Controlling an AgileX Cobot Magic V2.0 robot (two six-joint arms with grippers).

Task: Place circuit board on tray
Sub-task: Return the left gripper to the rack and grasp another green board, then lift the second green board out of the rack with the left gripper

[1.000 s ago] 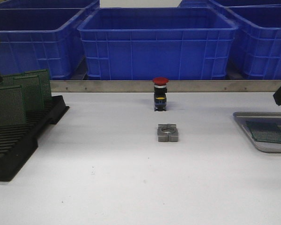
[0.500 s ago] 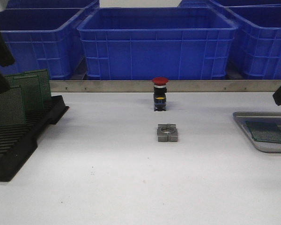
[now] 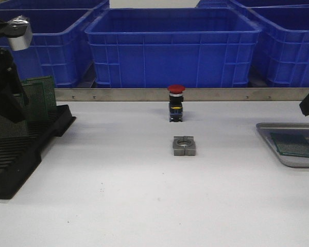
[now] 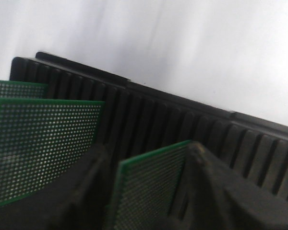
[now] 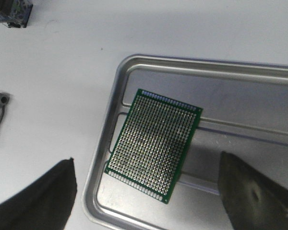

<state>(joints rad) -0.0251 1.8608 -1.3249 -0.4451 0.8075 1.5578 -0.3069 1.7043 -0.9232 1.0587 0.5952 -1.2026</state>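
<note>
Green perfboard stands in the black slotted rack between the left gripper's spread, not yet closed fingers; an off-centre pinch could tilt it, jam it in its slot or knock the neighbouring board. The left arm hangs over the rack. The right gripper hovers open and empty above the metal tray, where one circuit board already lies flat.

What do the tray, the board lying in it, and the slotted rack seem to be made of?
The tray: likely bare metal, silver-grey, with a soft brushed sheen and a pressed rim. The circuit board: green laminate, matte, covered with rows of small metallic dots. The rack: probably moulded black plastic, dull, with evenly ribbed slots.
</note>
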